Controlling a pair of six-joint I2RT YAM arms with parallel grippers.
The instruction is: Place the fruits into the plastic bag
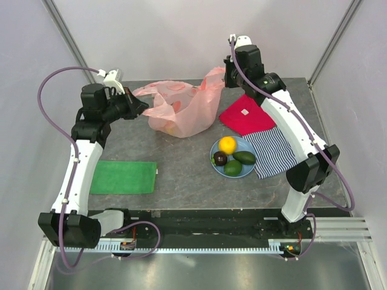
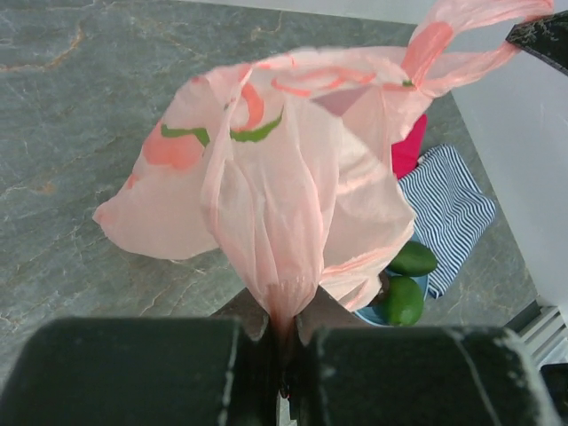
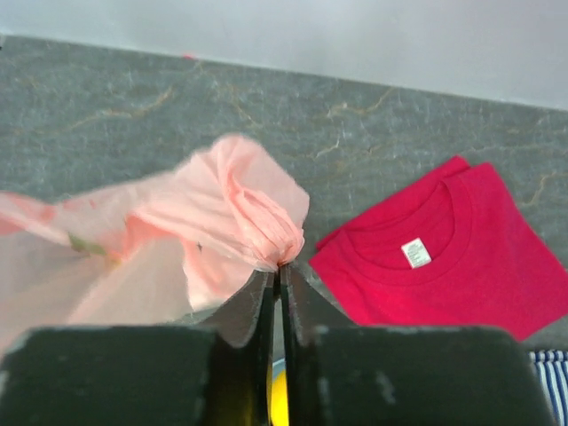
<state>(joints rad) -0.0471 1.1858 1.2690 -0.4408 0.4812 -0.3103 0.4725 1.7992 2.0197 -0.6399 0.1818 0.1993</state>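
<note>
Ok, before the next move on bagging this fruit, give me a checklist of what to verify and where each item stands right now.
1. Left pincer grips the plastic bag: ok, shut on a bunched fold.
2. Right pincer grips the bag: ok, shut on a gathered edge.
3. Bag mouth open enough for fruit: cannot tell, the film hangs crumpled between the two pincers.
4. Fruit uncovered for picking: ok, the citrus, dark fruit, avocado and lime sit in the open on the plate.
5. A pincer free to pick: not ok, both hold the bag.
</note>
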